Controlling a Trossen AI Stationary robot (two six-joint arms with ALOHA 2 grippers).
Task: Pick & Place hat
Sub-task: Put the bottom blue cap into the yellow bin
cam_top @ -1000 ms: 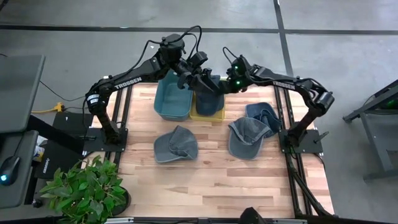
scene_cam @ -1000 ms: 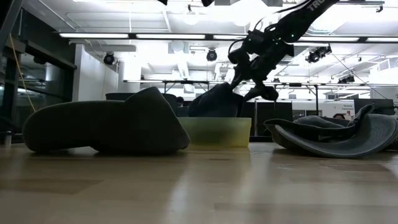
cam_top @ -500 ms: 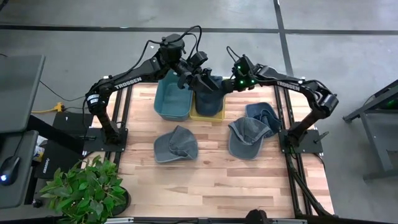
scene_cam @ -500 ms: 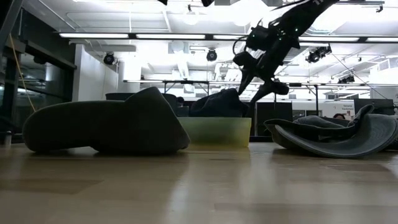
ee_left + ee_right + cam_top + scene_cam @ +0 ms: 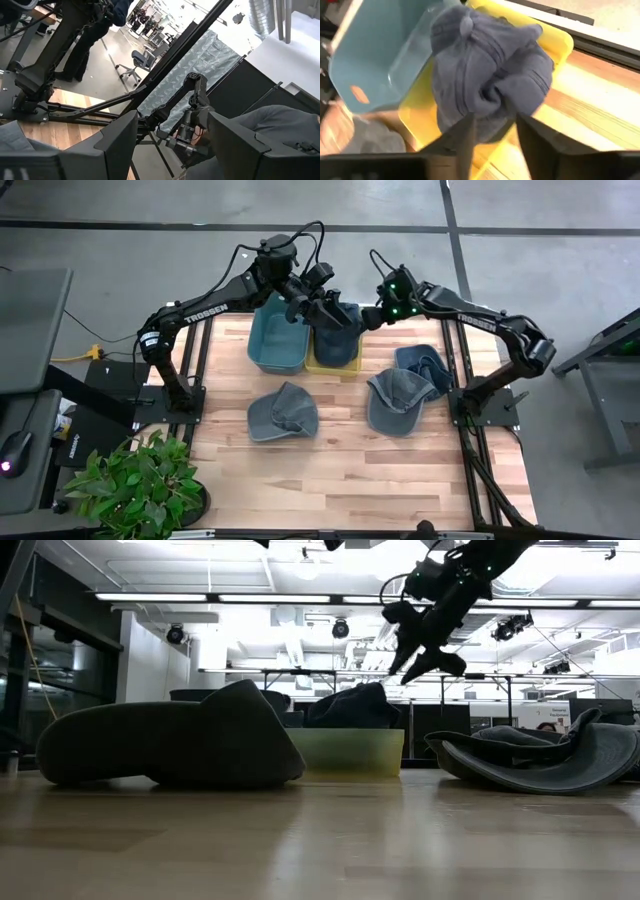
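Note:
A dark blue hat (image 5: 338, 330) (image 5: 485, 70) lies crumpled in the yellow bin (image 5: 335, 366) (image 5: 350, 752), its crown sticking up over the rim (image 5: 350, 705). My right gripper (image 5: 368, 320) (image 5: 420, 665) is closing above and to the right of it, slanting down, with nothing between its fingers (image 5: 492, 120). My left gripper (image 5: 325, 300) (image 5: 172, 130) is held level above the far side of the bins, open and empty. Three more hats lie on the table: one at the middle (image 5: 282, 412), two at the right (image 5: 398, 398) (image 5: 422, 360).
A blue bin (image 5: 275, 345) (image 5: 375, 65) stands next to the yellow one on its left. The two arms reach in close to each other over the bins. A potted plant (image 5: 135, 485) stands off the table's near left corner. Bare wood shows along the near edge (image 5: 350, 480).
My right gripper has let go of the dark blue hat and risen away from it toward the table's right edge, tipping less steeply. The hat, which stood tall under the fingers, has sunk lower into the yellow bin.

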